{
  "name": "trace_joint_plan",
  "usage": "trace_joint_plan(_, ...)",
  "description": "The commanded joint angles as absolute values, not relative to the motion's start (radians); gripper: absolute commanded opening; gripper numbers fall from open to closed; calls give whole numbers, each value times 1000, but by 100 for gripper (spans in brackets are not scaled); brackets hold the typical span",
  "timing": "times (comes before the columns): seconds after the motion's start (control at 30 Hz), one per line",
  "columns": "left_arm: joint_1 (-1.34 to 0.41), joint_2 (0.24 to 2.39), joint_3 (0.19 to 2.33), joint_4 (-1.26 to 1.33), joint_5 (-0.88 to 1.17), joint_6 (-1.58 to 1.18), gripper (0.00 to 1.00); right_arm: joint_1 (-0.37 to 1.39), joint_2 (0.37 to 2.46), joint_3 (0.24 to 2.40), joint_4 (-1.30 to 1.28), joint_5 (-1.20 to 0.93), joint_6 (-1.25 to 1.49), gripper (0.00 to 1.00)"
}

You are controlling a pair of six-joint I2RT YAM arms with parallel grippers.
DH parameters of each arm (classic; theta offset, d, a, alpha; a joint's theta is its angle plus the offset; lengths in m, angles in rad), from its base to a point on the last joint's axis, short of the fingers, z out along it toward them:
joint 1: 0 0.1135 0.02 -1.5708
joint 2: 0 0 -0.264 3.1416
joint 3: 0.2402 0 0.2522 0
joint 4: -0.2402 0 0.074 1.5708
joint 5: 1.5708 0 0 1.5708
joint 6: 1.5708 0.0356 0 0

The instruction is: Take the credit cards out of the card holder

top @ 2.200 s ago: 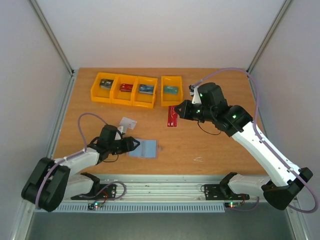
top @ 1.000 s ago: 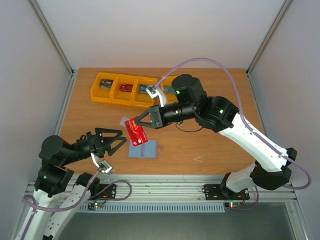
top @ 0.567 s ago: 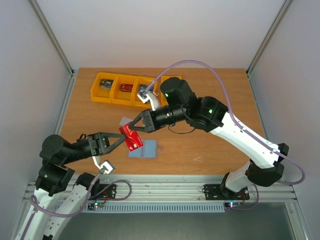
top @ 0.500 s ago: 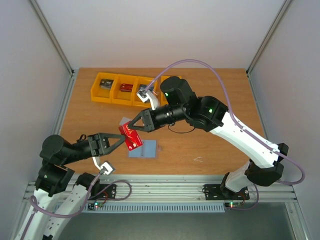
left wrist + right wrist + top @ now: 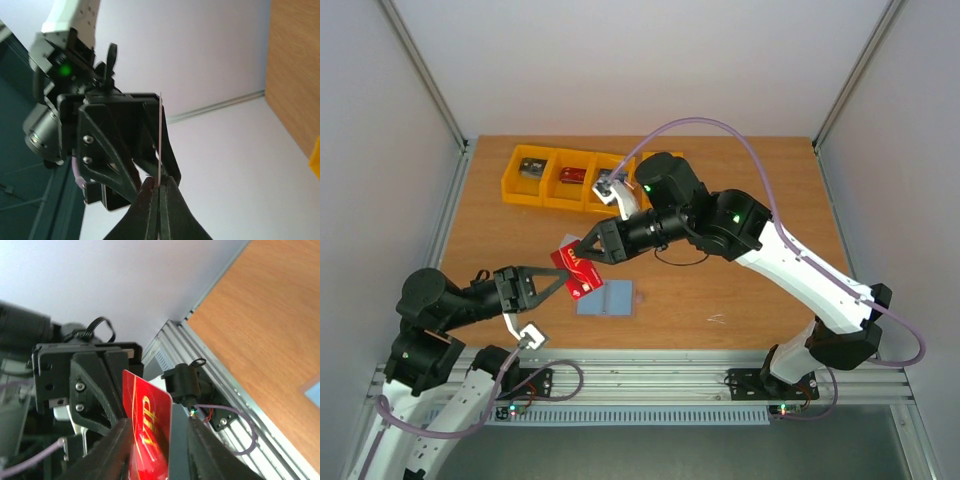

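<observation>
**A:** Checking occlusions first: the right arm covered the far end of the orange bins (image 5: pixel 535 188), and what lay in them was too small to read. The left wrist view showed the red card (image 5: pixel 574 272) only edge-on, as a thin line. The right wrist view cut off its lower part and caught just a pale blue corner of the card holder (image 5: pixel 608 298).

**B:** Poses?

**A:** Right arm reached across from the right, with the right gripper (image 5: pixel 588 254) pointing down-left at the card's upper end. Left arm stretched out from its base, and the left gripper (image 5: pixel 550 280) met the middle of the card's left long edge. The card hung in the air between them, over the table (image 5: pixel 740 290), just left of the holder.

**B:** Grip?

**A:** Left fingers were pressed together on the card's edge. Right jaws stood slightly parted around it, with a gap on one side.

**B:** Holder?

**A:** Flat on the table, open, blue side up, touching neither gripper.
</observation>
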State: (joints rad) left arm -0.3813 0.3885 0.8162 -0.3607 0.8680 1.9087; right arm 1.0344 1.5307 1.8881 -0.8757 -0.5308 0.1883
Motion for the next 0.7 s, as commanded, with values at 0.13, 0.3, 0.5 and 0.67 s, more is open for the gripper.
trace_joint_plan(0.13, -379, 497, 931, -570, 606, 1730, 0, 977, 1423, 1927, -1099, -151, 83, 75)
trace_joint_plan(0.3, -379, 732, 1109, -714, 344, 1583, 0, 897, 1324, 1885, -1185, -7, 20, 89)
trace_joint_plan(0.5, -373, 1072, 1322, -814, 132, 1531, 0, 696, 1209, 1757, -1196, -37, -80, 98)
trace_joint_plan(0.67, -344, 1365, 1528, -855, 64, 1537, 0, 581, 1204, 1699, -1220, -78, -148, 99)
